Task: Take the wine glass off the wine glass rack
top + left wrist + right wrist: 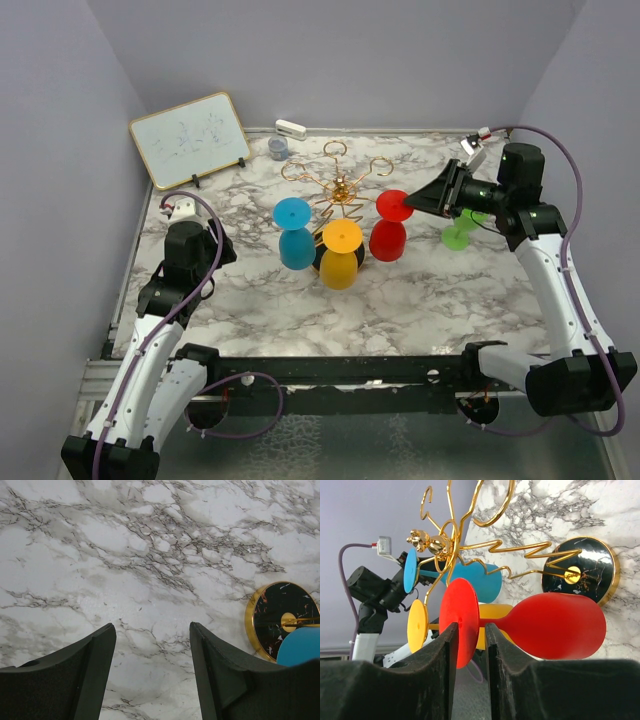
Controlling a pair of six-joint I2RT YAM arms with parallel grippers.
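Note:
The gold wire wine glass rack (340, 188) stands mid-table on its round black base (590, 565). Three glasses hang from it upside down: blue (295, 245), yellow (340, 265) and red (388, 240). My right gripper (408, 203) is at the red glass's foot. In the right wrist view its fingers (470, 626) stand narrowly apart on either side of the red foot disc (462, 610), which lies at an angle between them and is not clamped. My left gripper (152, 627) hangs open over bare marble left of the rack base (280, 615), with nothing in it.
A green wine glass (458, 236) stands upright on the table under the right arm. A whiteboard (190, 138) leans at the back left. A small grey cup (277, 148) and a white eraser (290, 128) lie near the back wall.

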